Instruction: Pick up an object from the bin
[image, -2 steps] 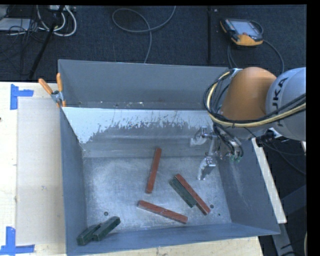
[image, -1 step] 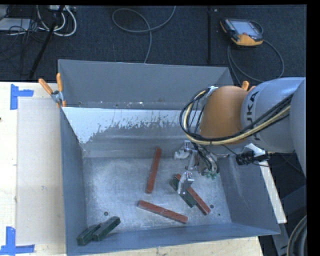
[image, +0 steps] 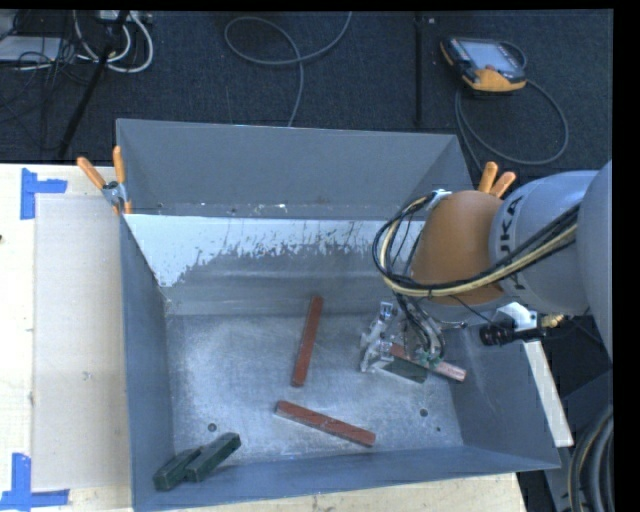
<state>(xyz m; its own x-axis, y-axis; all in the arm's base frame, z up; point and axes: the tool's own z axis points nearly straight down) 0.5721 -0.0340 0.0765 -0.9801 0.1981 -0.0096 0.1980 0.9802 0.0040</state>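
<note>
thin pinkish stick (image: 447, 372) lying flat at the bin's (image: 300, 180) right side.

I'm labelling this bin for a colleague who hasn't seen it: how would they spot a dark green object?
In the grey metal bin, look at the floor's corner nearest the camera on the view's left. Two dark green objects lie there, short and chunky like clips. The nearest things, two reddish-brown sticks, are long and thin; these are dark and stubby.

Dark carpeted floor (image: 200, 90) across far part of scene. Thin black cables (image: 300, 95) loop over it. White cable bundle (image: 130, 45) far left. Orange-and-grey handheld device (image: 485, 62) far right.
</note>
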